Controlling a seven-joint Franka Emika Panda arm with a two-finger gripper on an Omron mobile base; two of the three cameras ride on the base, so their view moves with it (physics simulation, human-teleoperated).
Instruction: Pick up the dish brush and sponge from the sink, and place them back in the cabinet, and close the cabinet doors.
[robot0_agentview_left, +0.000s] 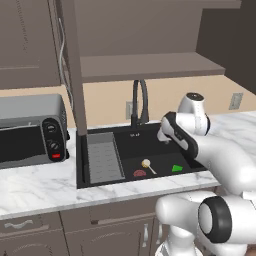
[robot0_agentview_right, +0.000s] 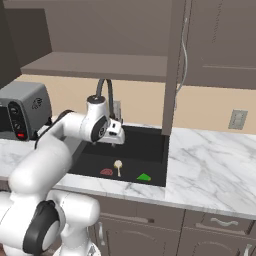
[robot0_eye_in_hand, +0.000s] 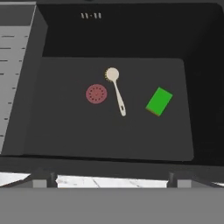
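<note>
Gripper (robot0_eye_in_hand: 109, 181) hangs above the sink (robot0_eye_in_hand: 201, 87), 2 finger tips spread wide, nothing held. Below it on the black basin floor: dish brush (robot0_eye_in_hand: 116, 89), head up, handle down, just right of the red drain (robot0_eye_in_hand: 96, 94); green sponge (robot0_eye_in_hand: 159, 101) near the brush's right, apart. Grey ribbed tray (robot0_agentview_left: 104, 157) at left. Cabinet (robot0_agentview_left: 150, 65) above stands open, door (robot0_agentview_left: 75, 75) edge-on.
</note>
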